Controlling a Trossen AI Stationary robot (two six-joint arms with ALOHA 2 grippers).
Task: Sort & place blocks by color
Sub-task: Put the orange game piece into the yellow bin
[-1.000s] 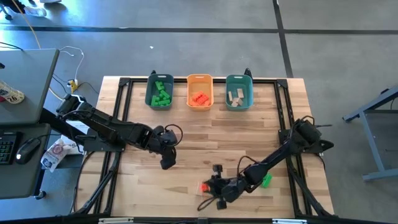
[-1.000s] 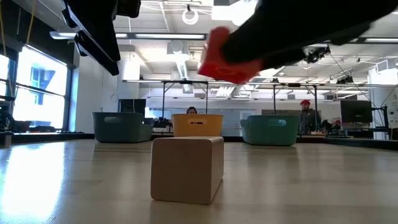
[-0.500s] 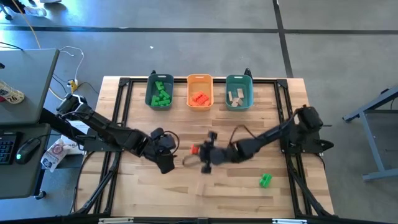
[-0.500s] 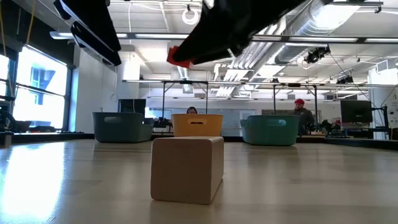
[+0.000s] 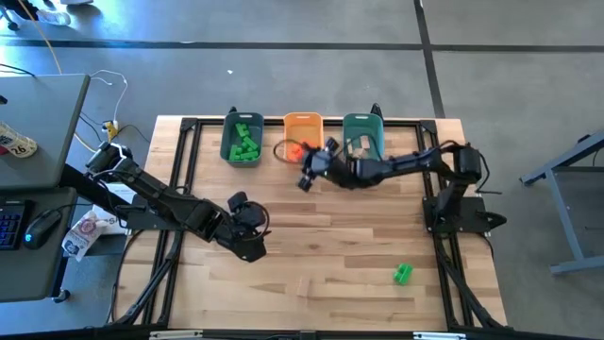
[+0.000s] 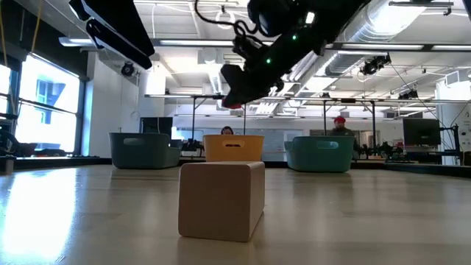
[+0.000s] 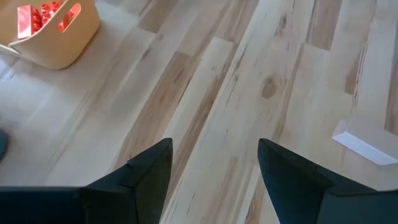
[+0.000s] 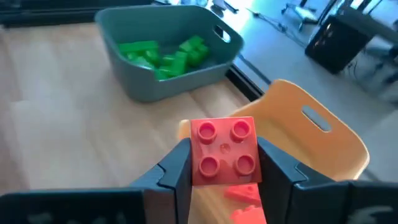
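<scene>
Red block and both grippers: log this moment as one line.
right gripper: shut on red block, over orange bin | left gripper: open, idle | green block: unsorted

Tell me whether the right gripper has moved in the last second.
Yes. The right gripper, shut on a red block, went from the table's near edge to the orange bin.

Bright, even overhead light; ceiling lamps point(image 6: 224, 16) glare in the low view's upper middle. Window point(image 6: 45, 88) glows at its left. Wrist views are soft; shadows are faint.
</scene>
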